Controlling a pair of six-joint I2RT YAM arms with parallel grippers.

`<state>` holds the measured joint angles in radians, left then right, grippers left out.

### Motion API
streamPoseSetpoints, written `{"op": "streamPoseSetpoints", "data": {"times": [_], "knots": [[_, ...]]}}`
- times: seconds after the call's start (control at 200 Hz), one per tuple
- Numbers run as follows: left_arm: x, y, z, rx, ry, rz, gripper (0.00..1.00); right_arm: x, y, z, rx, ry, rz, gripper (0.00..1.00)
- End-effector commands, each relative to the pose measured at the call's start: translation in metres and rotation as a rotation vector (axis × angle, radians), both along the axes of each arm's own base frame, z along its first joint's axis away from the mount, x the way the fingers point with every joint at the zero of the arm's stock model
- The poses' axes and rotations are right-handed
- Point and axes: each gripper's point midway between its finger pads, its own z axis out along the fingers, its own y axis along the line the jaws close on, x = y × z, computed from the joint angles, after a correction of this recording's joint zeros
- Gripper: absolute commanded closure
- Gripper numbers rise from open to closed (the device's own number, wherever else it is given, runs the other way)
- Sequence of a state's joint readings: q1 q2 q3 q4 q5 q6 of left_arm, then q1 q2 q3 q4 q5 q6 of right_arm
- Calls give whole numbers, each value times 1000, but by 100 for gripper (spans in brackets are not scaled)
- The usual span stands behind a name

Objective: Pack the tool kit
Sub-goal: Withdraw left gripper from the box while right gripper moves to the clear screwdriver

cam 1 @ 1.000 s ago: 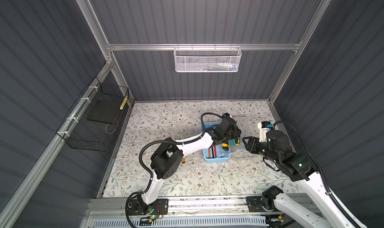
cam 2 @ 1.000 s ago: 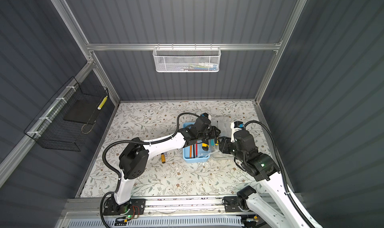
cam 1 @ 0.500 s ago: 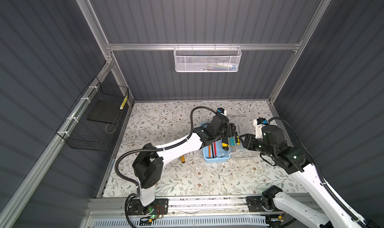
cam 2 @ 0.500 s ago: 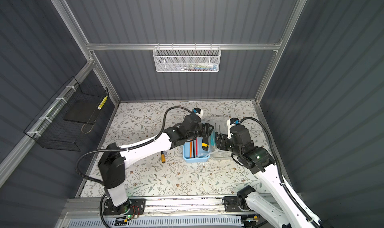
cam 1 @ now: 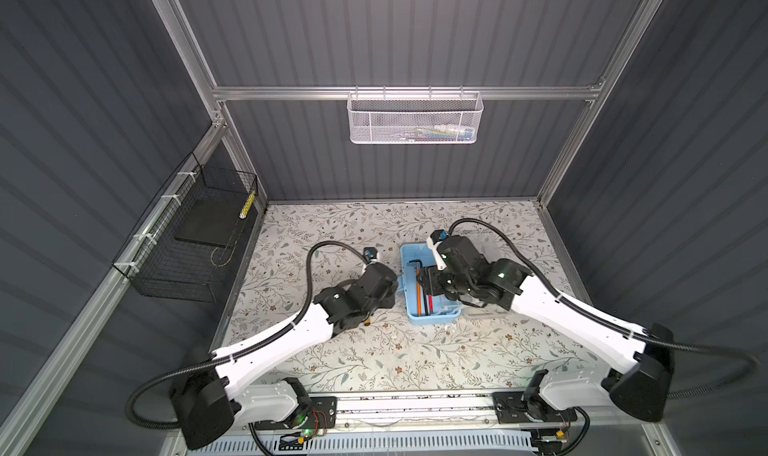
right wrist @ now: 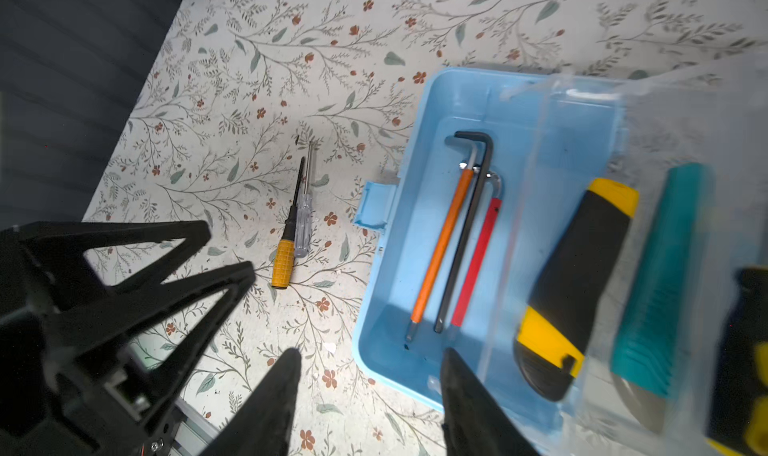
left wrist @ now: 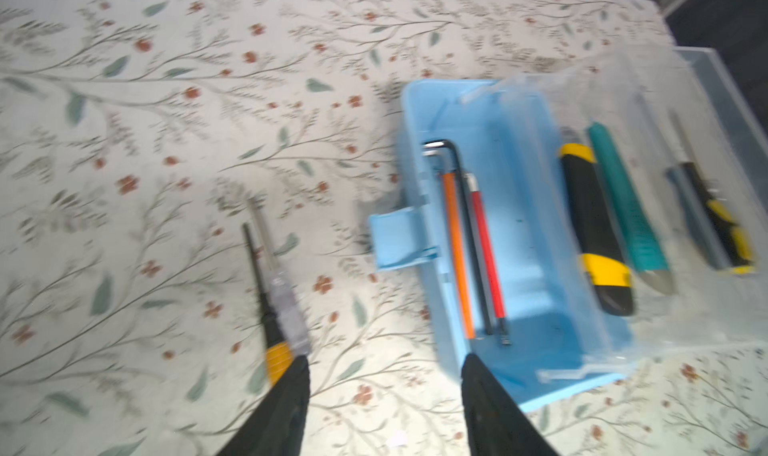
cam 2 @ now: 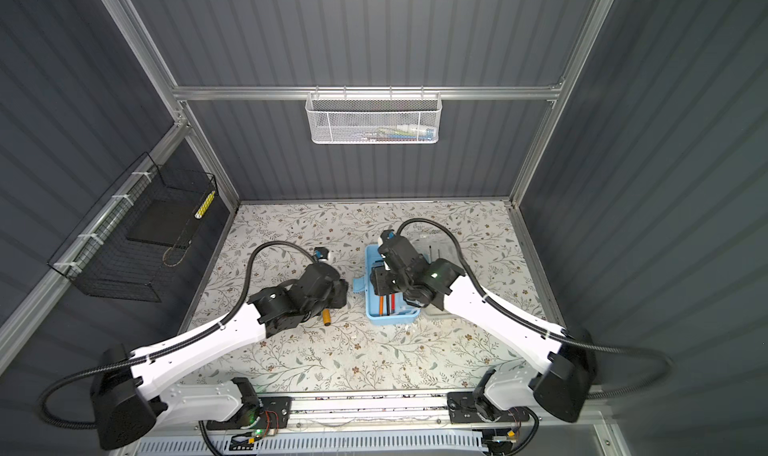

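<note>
Yellow-handled black-shafted screwdriver [cam 2: 327, 317] lies at nine o'clock of the light-blue plastic box [cam 2: 390, 319]. Left gripper [left wrist: 386, 391], open and empty, should straddle that handle squarely; right gripper [right wrist: 370, 391] is likewise open.

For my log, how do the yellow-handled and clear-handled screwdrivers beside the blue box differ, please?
The yellow-handled screwdriver has an opaque grip and black shaft; the clear-handled screwdriver has a transparent grip and silvery shaft. Both lie side by side outside the blue box.
</note>
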<state>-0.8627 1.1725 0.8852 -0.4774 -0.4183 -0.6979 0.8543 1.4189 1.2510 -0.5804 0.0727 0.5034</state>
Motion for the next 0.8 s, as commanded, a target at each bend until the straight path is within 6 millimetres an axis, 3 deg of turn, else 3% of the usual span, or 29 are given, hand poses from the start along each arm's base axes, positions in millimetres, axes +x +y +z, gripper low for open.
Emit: {"op": "streamPoseSetpoints", "data": {"times": [0.0,0.115,0.265,0.39,0.635,0.795], "knots": [[-10,36,-28,-74,66,122,42,5,35,-7,3,8,73,47],[-17,62,-49,-125,105,198,43,11,64,-26,-16,47,115,50],[-20,80,-74,-194,175,232,45,14,97,-53,-45,109,176,53],[-18,93,-83,-198,196,259,46,14,119,-78,-75,153,212,53],[-10,94,-101,-267,225,277,48,21,150,-130,-172,206,239,54],[-7,93,-104,-302,222,285,50,27,155,-148,-229,206,219,65]]}}
